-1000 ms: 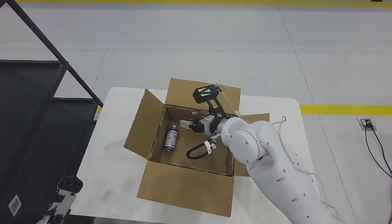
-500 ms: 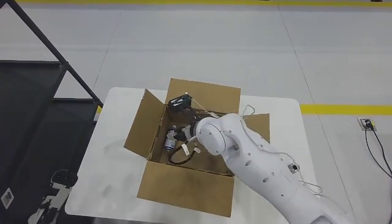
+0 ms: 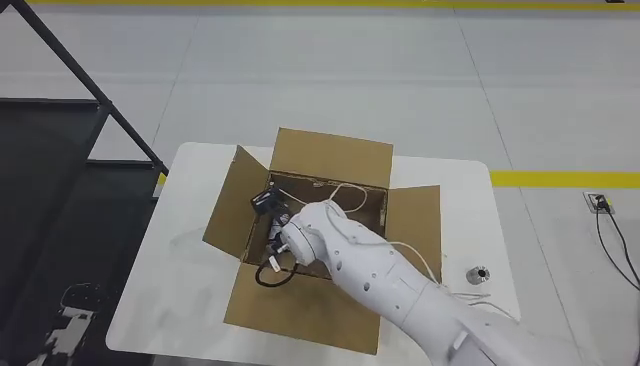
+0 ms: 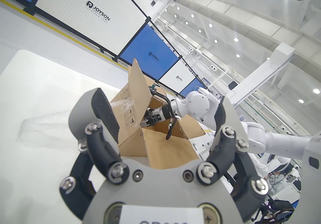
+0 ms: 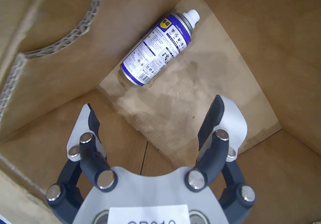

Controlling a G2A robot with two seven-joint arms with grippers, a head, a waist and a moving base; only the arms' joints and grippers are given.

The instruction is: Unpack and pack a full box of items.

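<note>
An open cardboard box (image 3: 330, 152) stands on the white table (image 3: 180, 276), flaps spread. A blue-and-white spray can (image 5: 157, 48) with a white cap lies on its side on the box floor, along one wall near a corner. My right gripper (image 5: 153, 103) is inside the box, open, a short way above and short of the can, touching nothing. The right arm (image 3: 340, 256) covers most of the box interior in the top view. My left gripper (image 4: 160, 97) is open and empty off the table's near left corner, facing the box (image 4: 170, 152) from a distance.
A small metal part (image 3: 478, 274) sits on the table right of the box. A black metal rack (image 3: 60, 166) stands left of the table. A clear plastic film (image 4: 37, 127) lies on the table between the left gripper and the box.
The right arm swung from the box's right side to its left side and dropped lower inside, ending over the spray can. The left gripper drifted slightly left.
</note>
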